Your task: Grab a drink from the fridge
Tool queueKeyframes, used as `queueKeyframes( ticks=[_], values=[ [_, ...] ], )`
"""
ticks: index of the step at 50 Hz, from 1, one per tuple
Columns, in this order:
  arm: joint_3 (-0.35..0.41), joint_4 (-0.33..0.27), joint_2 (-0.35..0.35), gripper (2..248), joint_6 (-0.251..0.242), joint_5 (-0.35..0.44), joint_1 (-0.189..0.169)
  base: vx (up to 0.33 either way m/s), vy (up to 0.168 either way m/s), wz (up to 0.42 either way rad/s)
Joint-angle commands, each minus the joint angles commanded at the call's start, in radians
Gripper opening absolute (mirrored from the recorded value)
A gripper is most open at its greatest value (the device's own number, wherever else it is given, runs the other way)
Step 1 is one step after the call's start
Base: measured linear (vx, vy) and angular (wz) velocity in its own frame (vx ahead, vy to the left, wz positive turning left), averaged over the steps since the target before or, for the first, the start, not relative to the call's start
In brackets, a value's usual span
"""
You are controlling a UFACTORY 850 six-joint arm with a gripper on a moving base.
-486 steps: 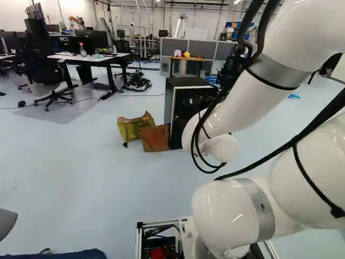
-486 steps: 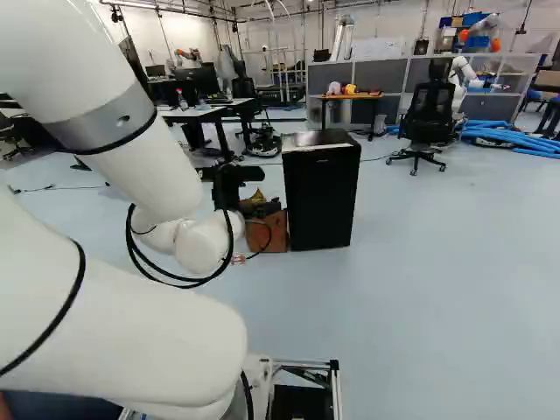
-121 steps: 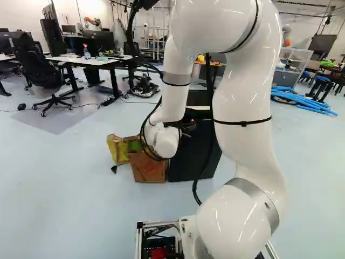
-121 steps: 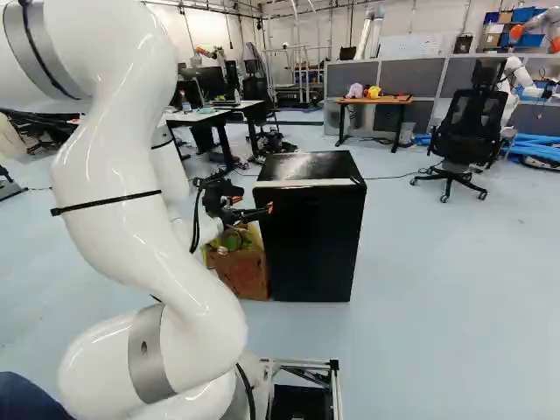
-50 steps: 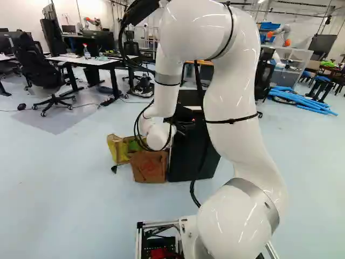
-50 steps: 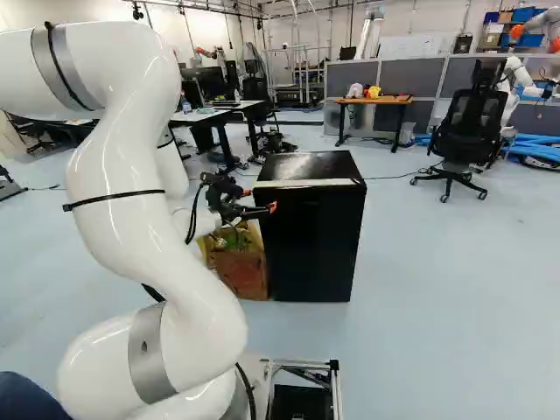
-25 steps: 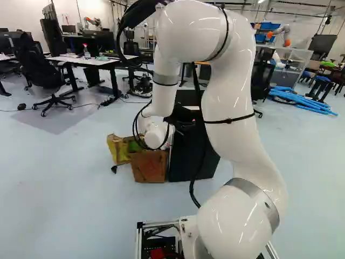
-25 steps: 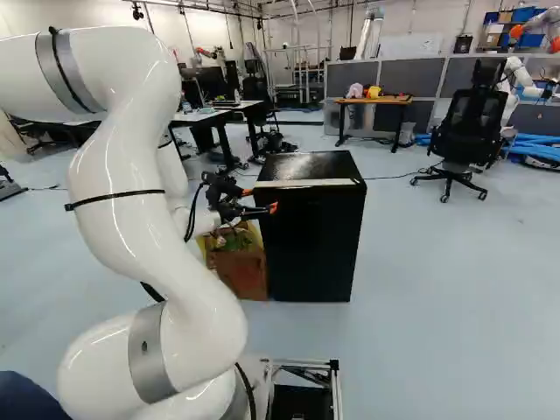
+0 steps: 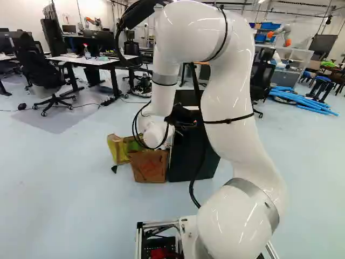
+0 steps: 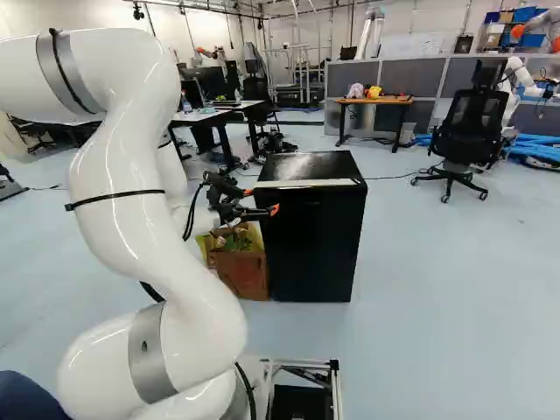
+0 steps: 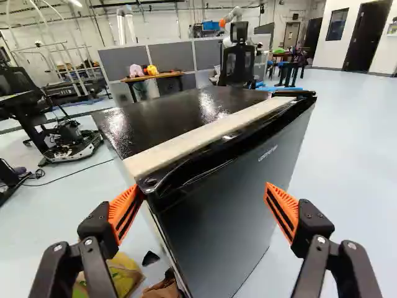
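The end effector (image 10: 261,201) is spread wide, its ridged orange pads (image 11: 283,208) facing each other at the fridge's top front corner; whether one touches, I can't tell. The fridge (image 10: 315,249), a boxy black cabinet with a glossy top, a pale flat strip (image 11: 205,136) along its front edge and a smooth, closed door, stands ahead on the floor. Beside it slump a creased brown bag (image 9: 149,166) and a crinkled yellow one.

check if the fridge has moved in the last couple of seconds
No. In the right base view the fridge stands just where it did against the wooden table behind it, with no shift to either side.
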Motion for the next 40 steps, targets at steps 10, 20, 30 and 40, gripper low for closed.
queueKeyframes(
  ticks=[10, 20, 30, 40],
  values=[
    [0.001, 0.025, 0.001, 247, 0.000, 0.000, 0.002, 0.000, 0.000, 0.000],
    [0.024, 0.050, 0.014, 247, 0.000, 0.000, 0.024, -0.002, -0.002, -0.008],
    [0.058, 0.075, 0.034, 247, 0.000, 0.000, 0.058, 0.000, 0.000, 0.000],
    [0.092, 0.101, 0.053, 247, 0.000, 0.000, 0.094, 0.000, 0.000, 0.000]
  ],
)
